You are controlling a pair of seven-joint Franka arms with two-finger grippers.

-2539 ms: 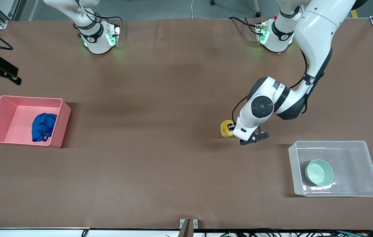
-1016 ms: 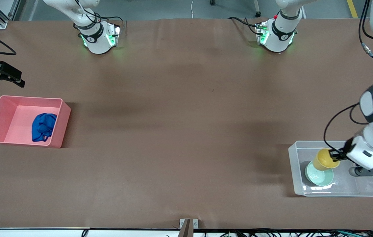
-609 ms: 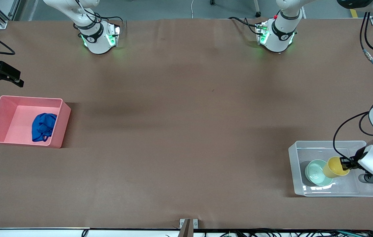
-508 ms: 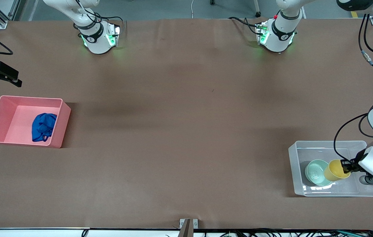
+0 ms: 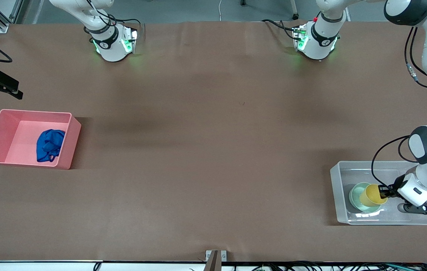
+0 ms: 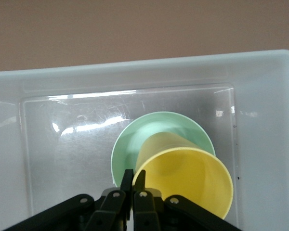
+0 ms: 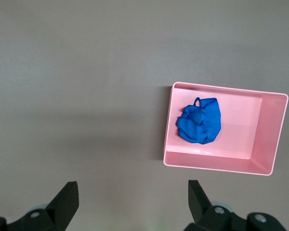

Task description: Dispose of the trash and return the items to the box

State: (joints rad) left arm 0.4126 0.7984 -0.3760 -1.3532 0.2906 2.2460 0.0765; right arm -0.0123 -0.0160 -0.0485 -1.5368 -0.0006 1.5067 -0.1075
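My left gripper (image 5: 385, 192) is shut on the rim of the yellow cup (image 5: 371, 194). The cup is tilted and sits in the mint-green bowl (image 5: 356, 196), inside the clear box (image 5: 386, 220) at the left arm's end of the table. In the left wrist view, my fingers (image 6: 134, 175) pinch the cup (image 6: 188, 178) over the bowl (image 6: 127, 144) within the box (image 6: 135, 72). The blue trash wad (image 5: 49, 145) lies in the pink bin (image 5: 68, 146). My right gripper (image 5: 0, 88) waits open and empty, high up beside the bin, which shows in its wrist view (image 7: 274, 134) with the wad (image 7: 200, 120).
The two arm bases (image 5: 113, 41) (image 5: 315, 39) stand along the table's edge farthest from the front camera. The left arm's wrist and cable (image 5: 424, 150) hang over the box's end. Brown table surface (image 5: 206, 150) lies between the bin and the box.
My left gripper carried the cup from mid-table to over the box, then lowered it into the bowl. The right gripper only drifted slightly.
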